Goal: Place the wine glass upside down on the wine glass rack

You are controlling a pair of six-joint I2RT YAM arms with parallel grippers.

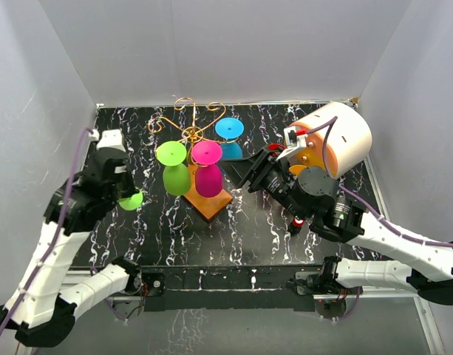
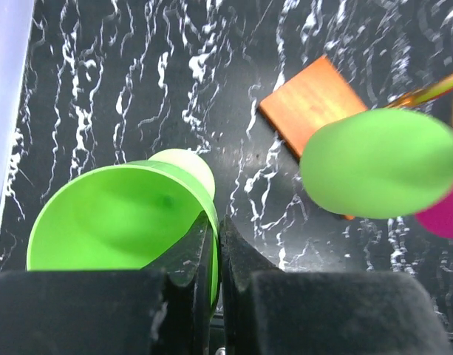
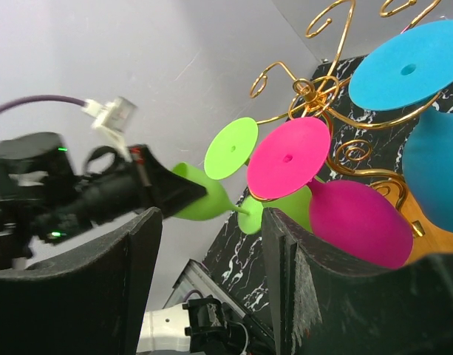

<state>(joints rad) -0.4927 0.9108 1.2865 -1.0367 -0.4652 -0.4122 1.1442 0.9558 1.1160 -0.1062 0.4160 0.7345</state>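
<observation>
Where the left fingers [image 2: 242, 257] meet, the wine glass [image 2: 115, 222] rim sits pinched.

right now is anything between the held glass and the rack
Nothing lies on the table between held glass and rack, but a hung green glass fills the nearest arm; magenta glass and blue glass hang beyond.

- The table [image 1: 248, 229] was black, with white marble-like veining across its whole top;
- the wine glass rack [image 1: 211, 205] stood on it left of centre, its flat orange-brown base set askew to the table's edges;
- a white drum [image 1: 344, 137] with an orange face lay at the far right corner, well apart from the rack.
</observation>
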